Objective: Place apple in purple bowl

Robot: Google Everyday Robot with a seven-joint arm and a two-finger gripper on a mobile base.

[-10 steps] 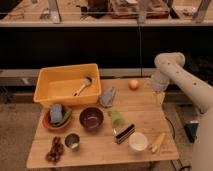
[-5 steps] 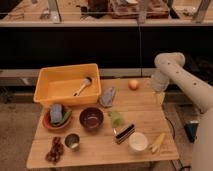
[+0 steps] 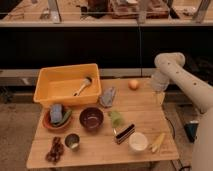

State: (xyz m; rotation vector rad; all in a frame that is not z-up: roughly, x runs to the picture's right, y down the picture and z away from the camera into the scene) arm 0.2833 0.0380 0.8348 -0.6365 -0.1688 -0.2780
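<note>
The apple [image 3: 133, 84] is a small orange-yellow fruit lying on the far right part of the wooden table [image 3: 95, 152]. The purple bowl [image 3: 92, 118] stands near the table's middle, dark inside and with nothing in it that I can see. My gripper [image 3: 160, 97] hangs from the pale arm over the table's right edge. It is to the right of the apple, a little nearer the camera, and apart from it. It is far right of the purple bowl.
A yellow bin [image 3: 67, 85] with a brush stands at the back left. Also on the table are an orange-brown bowl with a blue sponge [image 3: 56, 117], a grey item [image 3: 107, 96], a pale green lump [image 3: 116, 117], a dark brush [image 3: 124, 133], a white bowl [image 3: 138, 141], a banana-like item [image 3: 158, 142], a small cup [image 3: 72, 142] and dark grapes [image 3: 55, 150].
</note>
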